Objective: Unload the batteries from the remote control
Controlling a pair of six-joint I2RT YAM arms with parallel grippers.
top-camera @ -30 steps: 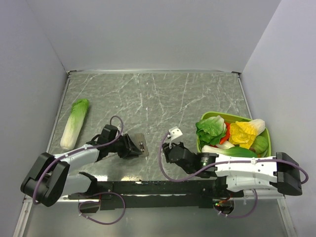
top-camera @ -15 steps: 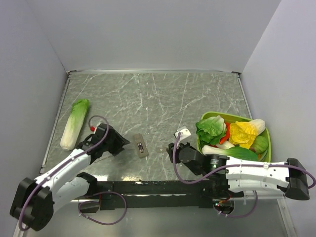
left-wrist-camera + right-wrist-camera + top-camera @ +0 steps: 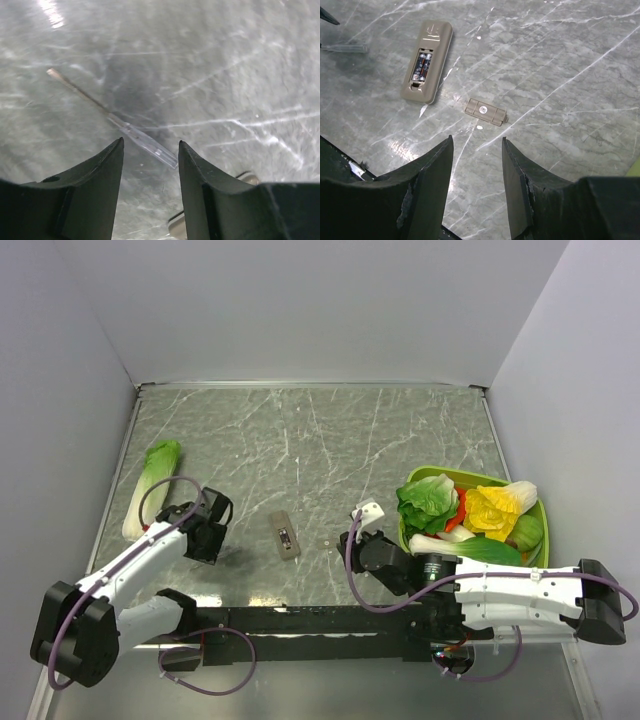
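Batteries (image 3: 421, 67) were seen seated in the remote control (image 3: 426, 62), laid recess-up on the worktop (image 3: 560, 60), cover (image 3: 485, 111) off beside it. Both the left hand (image 3: 150, 155) and the right hand (image 3: 476, 150) were spread, empty; prying a cell out was judged next.

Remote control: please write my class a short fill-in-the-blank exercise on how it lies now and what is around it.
1. The remote control lies with its battery side facing ____.
2. Inside it sit ____ batteries.
3. The loose battery cover lies on the ____, beside the remote control.

Missing words: up; two; table.
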